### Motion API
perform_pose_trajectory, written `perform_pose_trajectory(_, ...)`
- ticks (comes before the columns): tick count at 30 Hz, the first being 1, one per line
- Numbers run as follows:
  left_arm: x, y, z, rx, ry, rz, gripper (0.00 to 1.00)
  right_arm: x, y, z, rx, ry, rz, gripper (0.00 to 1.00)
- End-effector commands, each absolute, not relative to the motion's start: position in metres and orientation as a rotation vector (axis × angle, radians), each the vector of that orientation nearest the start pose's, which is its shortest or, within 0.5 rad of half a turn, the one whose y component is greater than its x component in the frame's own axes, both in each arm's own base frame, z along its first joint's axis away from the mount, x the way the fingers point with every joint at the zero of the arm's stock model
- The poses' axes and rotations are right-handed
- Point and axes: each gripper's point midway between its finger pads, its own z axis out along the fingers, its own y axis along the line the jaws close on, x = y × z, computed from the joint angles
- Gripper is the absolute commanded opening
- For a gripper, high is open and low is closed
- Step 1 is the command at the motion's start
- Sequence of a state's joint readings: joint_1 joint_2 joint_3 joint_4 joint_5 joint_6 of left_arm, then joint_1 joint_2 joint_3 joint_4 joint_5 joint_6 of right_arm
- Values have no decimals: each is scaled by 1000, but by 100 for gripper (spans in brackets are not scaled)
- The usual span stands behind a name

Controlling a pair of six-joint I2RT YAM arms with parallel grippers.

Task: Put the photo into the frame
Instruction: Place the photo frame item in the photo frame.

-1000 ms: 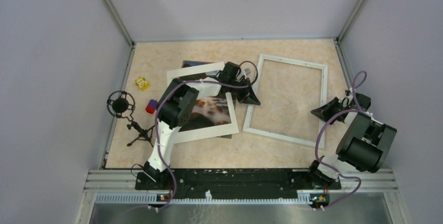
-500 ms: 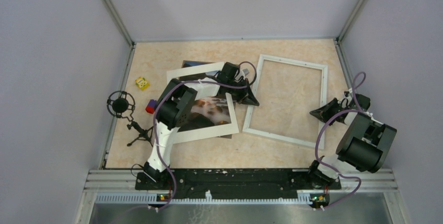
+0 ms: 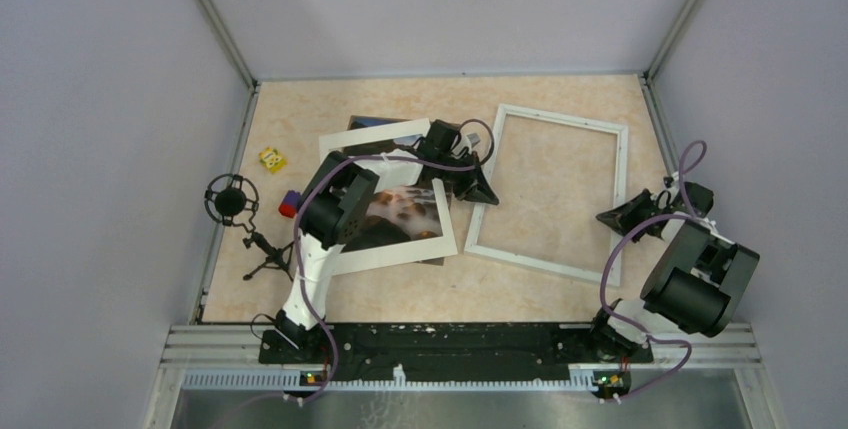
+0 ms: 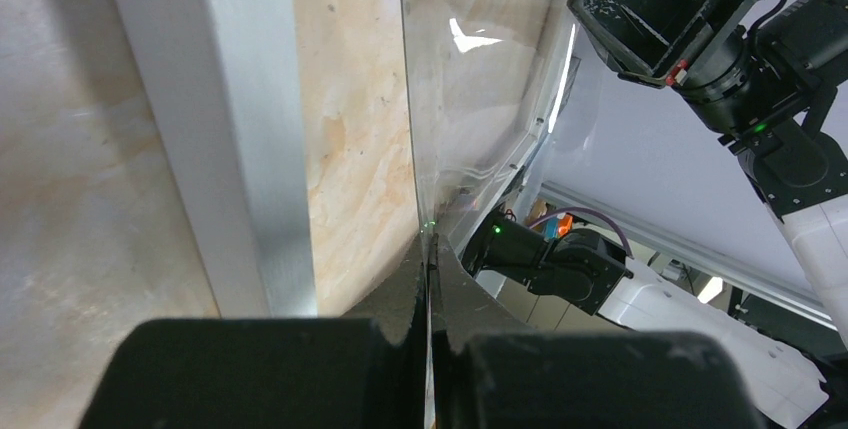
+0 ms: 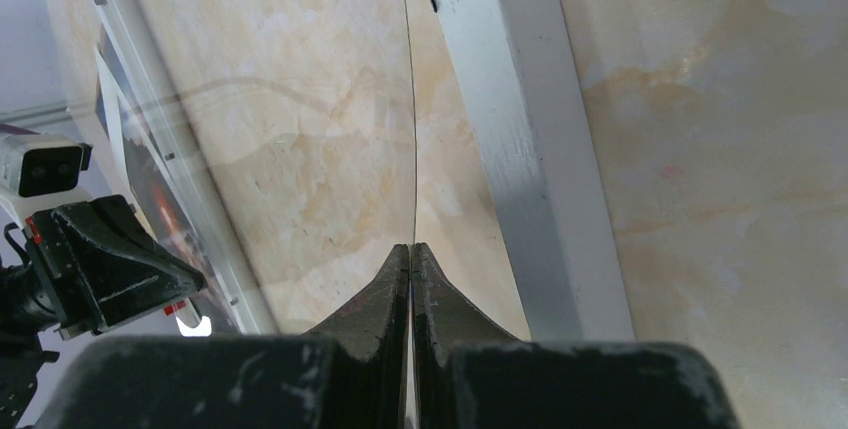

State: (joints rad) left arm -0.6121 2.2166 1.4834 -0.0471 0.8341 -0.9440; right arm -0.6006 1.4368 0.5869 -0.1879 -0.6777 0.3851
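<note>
Grippers on both arms were closed, each clamped on an edge of one thin clear pane. The left gripper (image 4: 428, 254) pinched the clear pane (image 4: 480, 89) at its very tips, and just beside those tips, on their left in the wrist view, ran a white bar of the frame (image 4: 240, 149). The right gripper (image 5: 411, 249) pinched the opposite edge, with another bar just to the right of its tips. I could not tell whether the pane rested on the frame or hung a little above it.

Further out, to the left of the left gripper and near it, the photo (image 3: 405, 211) lay flat on the worktop (image 3: 420, 294), under a white mat (image 3: 380, 257) and partly under the left arm. It was outside the frame.

The photo looked like a thin paper print: probably light, floppy and easy to crease or smudge. Lying flat, it offers little to pinch, so I would lift the mat first, then take the print by a free edge or corner and support it with both grippers.
</note>
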Motion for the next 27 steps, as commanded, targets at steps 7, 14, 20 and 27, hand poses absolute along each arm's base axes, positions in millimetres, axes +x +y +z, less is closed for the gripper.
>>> perform_pose_trajectory(7,337,-428,97,113,2622,-1669,0,285,-70,39,953,2226,664,0)
perform_pose_trajectory(14,339,-429,89,103,2646,-1657,0,286,-71,40,952,2217,669,0)
perform_pose_trajectory(20,341,-429,82,90,2683,-1623,0,288,-71,42,948,2211,673,0)
perform_pose_trajectory(27,343,-426,76,75,2715,-1594,3,290,-71,43,945,2202,682,0)
